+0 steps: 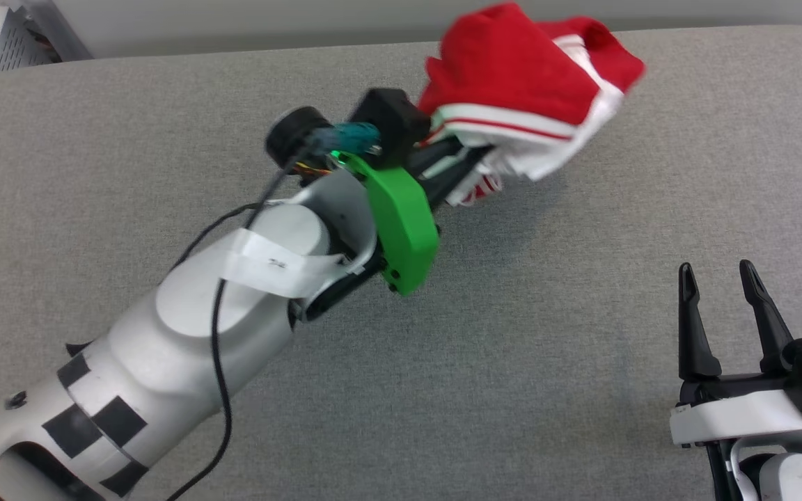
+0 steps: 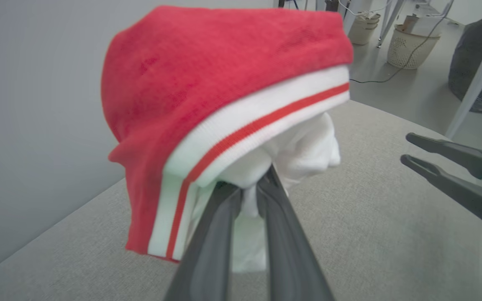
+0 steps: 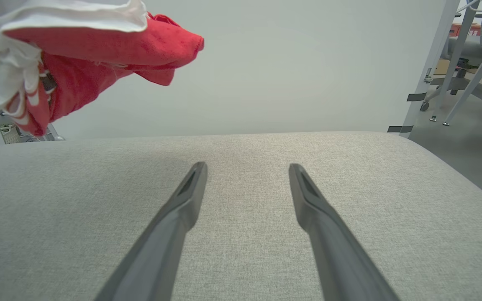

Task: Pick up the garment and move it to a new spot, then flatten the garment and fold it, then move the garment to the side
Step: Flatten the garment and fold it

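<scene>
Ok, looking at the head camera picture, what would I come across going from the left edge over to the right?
Pale left forearm → green wrist cover → garment, bunched and lifted off the grey surface → right gripper, jaws open.

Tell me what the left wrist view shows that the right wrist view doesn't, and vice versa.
Left wrist, not right: the left pincer shut on white cloth of the garment; a pale basket on the floor. Right wrist, not left: air between the garment and the grey table; a wheeled chair. Both: the garment, the table, the right pincer open and empty.
</scene>
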You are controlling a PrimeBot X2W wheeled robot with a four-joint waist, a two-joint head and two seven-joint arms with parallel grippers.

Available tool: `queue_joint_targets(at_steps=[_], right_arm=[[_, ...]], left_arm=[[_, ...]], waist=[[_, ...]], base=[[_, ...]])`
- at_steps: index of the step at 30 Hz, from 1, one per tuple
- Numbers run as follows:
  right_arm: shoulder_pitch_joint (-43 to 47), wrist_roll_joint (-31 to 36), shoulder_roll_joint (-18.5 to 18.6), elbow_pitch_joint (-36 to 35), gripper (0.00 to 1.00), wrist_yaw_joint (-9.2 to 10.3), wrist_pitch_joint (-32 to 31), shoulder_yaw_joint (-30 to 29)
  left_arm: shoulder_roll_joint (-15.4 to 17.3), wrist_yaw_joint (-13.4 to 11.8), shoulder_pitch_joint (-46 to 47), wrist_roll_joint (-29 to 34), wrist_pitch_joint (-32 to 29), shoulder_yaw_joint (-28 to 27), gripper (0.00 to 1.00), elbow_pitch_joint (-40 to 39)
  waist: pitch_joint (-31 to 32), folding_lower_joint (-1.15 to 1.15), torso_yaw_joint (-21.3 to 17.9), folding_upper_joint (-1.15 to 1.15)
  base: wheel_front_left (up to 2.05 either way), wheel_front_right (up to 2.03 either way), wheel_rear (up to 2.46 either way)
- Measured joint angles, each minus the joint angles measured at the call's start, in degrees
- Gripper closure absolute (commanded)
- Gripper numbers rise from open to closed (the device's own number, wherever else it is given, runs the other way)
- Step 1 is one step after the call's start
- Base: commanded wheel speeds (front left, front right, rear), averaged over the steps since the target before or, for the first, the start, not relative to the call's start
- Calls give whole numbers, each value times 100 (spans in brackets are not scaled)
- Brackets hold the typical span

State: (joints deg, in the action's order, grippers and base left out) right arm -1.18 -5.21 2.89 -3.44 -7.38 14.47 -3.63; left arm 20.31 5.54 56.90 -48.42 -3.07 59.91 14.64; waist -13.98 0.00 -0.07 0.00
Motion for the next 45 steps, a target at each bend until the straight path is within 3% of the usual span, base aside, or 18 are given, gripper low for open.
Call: queue_joint_targets(at_steps=[6, 10, 15, 24, 25, 26, 28, 32, 39, 42, 45], right_arm=[[18, 4, 0, 0, 0, 0, 0, -2], [46, 16, 1, -2, 0, 0, 0, -22], [77, 40, 0, -1, 0, 0, 0, -30], [77, 51, 0, 1, 0, 0, 0, -41], [79, 51, 0, 3, 0, 0, 0, -45], [82, 51, 0, 9, 0, 0, 0, -47], [118, 51, 0, 30, 0, 0, 0, -42], [222, 49, 0, 55, 0, 0, 0, -44], [352, 42, 0, 59, 0, 0, 0, -56], [354, 41, 0, 58, 0, 0, 0, -57], [375, 41, 0, 57, 0, 0, 0, -46]], left_arm=[[445, -553, -437, -132, 977, -684, 100, 738], [542, -795, -917, -294, 1337, -861, 100, 1276], [457, -821, -1444, -468, 1389, -804, 100, 1981], [49, -447, -1752, -625, 1376, -587, 100, 2953], [11, -432, -1746, -620, 1450, -583, 81, 3002], [-16, -431, -1746, -598, 1503, -568, 0, 3033], [-54, -495, -1746, -391, 1635, -501, 0, 3048], [-40, -865, -1759, 87, 1766, -610, 0, 2660], [186, -1734, -2647, 1266, 1774, -1858, 0, 693], [231, -1903, -3219, 1610, 1774, -2316, 0, 210], [252, -1889, -3585, 1879, 1773, -2607, 0, -33]], waist=[[19, 0, 12, 0], [-10, -1, -2, 0], [-44, -1, -16, 0], [-44, -1, -27, 0], [-25, 0, -20, 0], [-6, 0, -13, 0], [58, -1, 2, 0], [221, 0, 31, 0], [500, -1, 122, 0], [582, 0, 165, 0], [635, -1, 205, 0]], base=[[0, 0, 0], [0, 0, 0], [0, 0, 0], [0, 0, 0], [0, 0, 0], [0, 0, 0], [0, 0, 0], [0, 0, 0], [0, 0, 0], [0, 0, 0], [0, 0, 0]])
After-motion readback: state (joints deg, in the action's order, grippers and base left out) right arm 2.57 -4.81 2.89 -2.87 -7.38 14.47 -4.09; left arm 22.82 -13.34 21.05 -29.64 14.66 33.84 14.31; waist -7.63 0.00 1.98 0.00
